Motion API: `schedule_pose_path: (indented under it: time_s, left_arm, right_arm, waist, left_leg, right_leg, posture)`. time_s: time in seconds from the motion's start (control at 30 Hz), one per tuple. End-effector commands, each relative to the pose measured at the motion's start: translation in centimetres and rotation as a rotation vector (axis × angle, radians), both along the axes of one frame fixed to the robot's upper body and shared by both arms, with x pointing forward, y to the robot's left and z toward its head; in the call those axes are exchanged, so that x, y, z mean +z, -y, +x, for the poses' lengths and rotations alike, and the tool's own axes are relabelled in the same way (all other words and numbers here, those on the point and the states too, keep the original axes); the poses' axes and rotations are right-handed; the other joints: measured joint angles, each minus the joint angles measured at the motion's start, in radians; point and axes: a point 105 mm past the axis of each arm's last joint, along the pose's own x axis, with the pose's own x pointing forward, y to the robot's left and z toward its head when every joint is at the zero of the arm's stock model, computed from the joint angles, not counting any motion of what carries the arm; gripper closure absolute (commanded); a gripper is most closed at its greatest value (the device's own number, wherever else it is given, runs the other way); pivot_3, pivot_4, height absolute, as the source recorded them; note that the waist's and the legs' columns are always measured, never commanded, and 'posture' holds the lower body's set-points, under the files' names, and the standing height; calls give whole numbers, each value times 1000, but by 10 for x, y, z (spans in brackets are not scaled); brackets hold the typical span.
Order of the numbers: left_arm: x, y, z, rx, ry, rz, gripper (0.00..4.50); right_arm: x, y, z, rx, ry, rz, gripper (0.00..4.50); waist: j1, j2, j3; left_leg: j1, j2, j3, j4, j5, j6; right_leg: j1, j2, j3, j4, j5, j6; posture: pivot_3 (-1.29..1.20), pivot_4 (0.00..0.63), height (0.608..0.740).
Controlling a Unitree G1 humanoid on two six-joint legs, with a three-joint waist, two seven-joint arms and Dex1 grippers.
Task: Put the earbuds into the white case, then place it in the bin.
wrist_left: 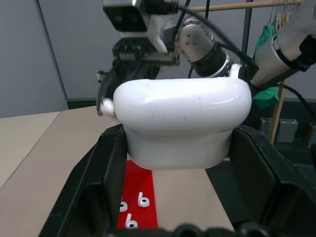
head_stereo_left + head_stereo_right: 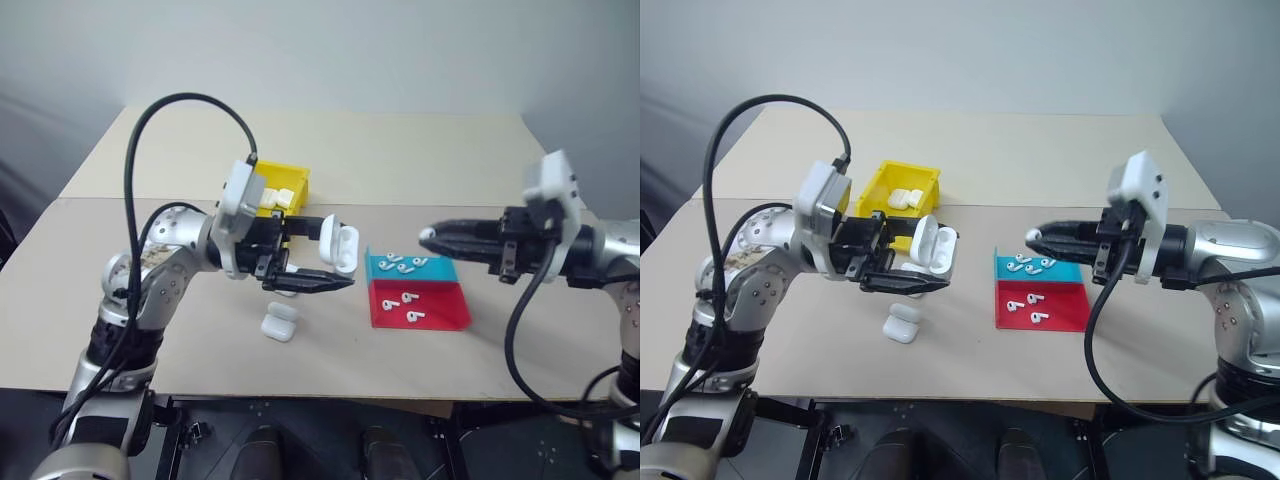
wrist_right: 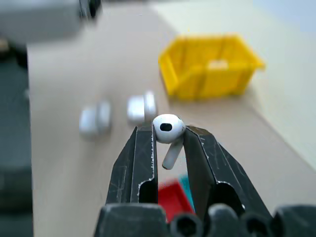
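**Op A:** Holding the white case (image 2: 343, 248) up over the table (image 2: 420, 160) with my left gripper (image 2: 325, 255); the jaws are clamped on its body and the lid stands open, tilted toward the right arm.

**Op B:** And the right side?

**Op A:** I've got the right gripper (image 3: 168, 136) level in the air, pointing at the left one but well apart from it. Its jaws are nearly closed, pinching one earbud (image 3: 168, 131) at the tips, stem hanging down between the fingers (image 3: 140, 153).

**Op B:** Where are the rest?

**Op A:** I see the other earbuds (image 2: 400, 264) lying on the flat tray (image 2: 440, 315), some on the teal half and three on the red half, below and between the two grippers.

**Op B:** The bin?

**Op A:** I see the yellow bin (image 2: 872, 190) on the table behind my left gripper, with white cases (image 2: 906, 198) inside it. A spare case (image 2: 280, 322) lies open on the table just below the left gripper, near the front edge. In the right wrist view it looks like two cases lie there, but it's too blurred for me to be sure.
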Motion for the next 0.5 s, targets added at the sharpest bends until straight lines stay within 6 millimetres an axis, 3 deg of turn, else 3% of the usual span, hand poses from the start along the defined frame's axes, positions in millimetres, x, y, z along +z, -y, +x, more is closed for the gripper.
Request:
schedule_pose_path:
  time_s: [0.03, 0.3, 0.5]
  left_arm:
    - [8, 11, 4, -15, 8, 11, 1707]
    - [15, 23, 11, -23, 58, 4, 1707]
    - [18, 26, 9, -21, 72, -17, 1707]
  right_arm:
    - [28, -17, -15, 49, 111, 136, 3884]
    - [38, -38, -19, 94, 129, 245, 3884]
    - [30, -47, -20, 104, 110, 238, 3884]
  waist:
    - [1, 0, 0]
    - [0, 0, 0]
    - [-4, 1, 0]
  left_leg:
    - [0, 0, 0, 0, 0, 0]
    - [-2, 0, 0, 0, 0, 0]
    - [-2, 0, 0, 0, 0, 0]
  right_leg:
    - [0, 0, 0, 0, 0, 0]
    - [-1, 0, 0, -1, 0, 0]
    - [-1, 0, 0, -1, 0, 0]
  posture:
    - [0, 150, 740]
    - [0, 150, 740]
    - [0, 150, 740]
